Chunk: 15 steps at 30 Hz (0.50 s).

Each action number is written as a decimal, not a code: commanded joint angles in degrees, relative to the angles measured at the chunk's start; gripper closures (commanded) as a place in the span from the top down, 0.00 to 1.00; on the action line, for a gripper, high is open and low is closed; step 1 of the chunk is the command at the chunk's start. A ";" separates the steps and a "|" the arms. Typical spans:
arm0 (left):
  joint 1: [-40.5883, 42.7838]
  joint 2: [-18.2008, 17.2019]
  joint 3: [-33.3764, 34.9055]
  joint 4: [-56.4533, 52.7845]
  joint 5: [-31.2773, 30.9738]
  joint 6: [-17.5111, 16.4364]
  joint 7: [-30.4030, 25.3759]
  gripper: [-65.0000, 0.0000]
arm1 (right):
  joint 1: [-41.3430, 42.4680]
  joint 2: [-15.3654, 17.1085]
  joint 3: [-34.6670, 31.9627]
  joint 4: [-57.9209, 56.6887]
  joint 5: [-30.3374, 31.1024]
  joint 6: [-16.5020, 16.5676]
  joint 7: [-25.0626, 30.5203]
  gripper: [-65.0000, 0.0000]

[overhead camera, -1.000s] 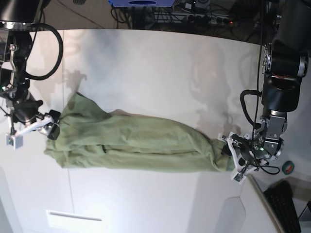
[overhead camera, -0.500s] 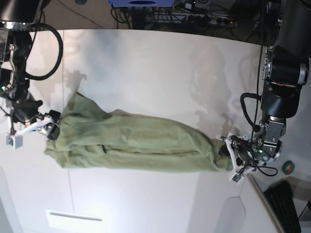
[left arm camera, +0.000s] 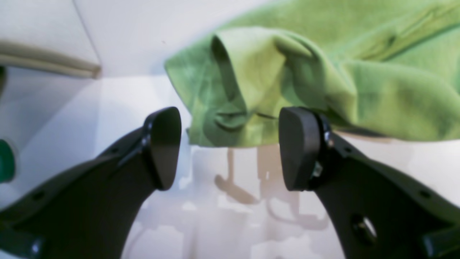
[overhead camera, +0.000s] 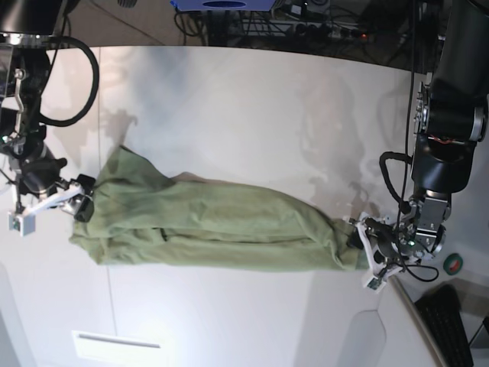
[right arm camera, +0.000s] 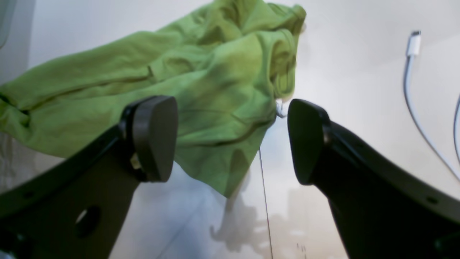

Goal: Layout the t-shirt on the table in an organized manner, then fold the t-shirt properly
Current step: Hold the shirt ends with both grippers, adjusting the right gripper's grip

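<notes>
While grippers gape, t-shirt [overhead camera: 214, 225] stretches between.

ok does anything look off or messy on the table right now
Yes. The t-shirt is not laid flat: it lies bunched into a long wrinkled roll across the table, with both ends crumpled. Nothing looks spilled or damaged.

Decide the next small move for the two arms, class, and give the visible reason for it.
Probably close each gripper on its end of the t-shirt. The shirt lies bunched in a long roll on the table, and the left gripper and right gripper sit at opposite ends, jaws open and empty, cloth just beyond them. Gripping both ends would let the arms spread it flat.
</notes>
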State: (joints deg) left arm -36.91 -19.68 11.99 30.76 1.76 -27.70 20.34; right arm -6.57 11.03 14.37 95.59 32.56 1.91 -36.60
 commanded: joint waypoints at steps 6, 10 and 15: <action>-1.91 -0.05 -0.08 0.66 -0.05 0.06 -0.78 0.62 | 0.63 0.53 0.53 3.71 0.46 -0.11 1.13 0.69; -1.73 0.12 -0.08 0.58 -0.05 0.06 -0.78 0.52 | 0.63 0.45 0.35 3.62 0.46 -0.11 1.13 0.69; -2.52 0.83 -0.08 -3.82 -0.05 0.14 -3.41 0.41 | 0.55 0.45 0.53 3.62 0.46 -0.11 1.13 0.69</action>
State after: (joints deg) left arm -37.17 -18.48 12.05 26.09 2.11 -27.66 18.02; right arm -6.63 10.87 14.41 98.15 32.62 1.91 -36.62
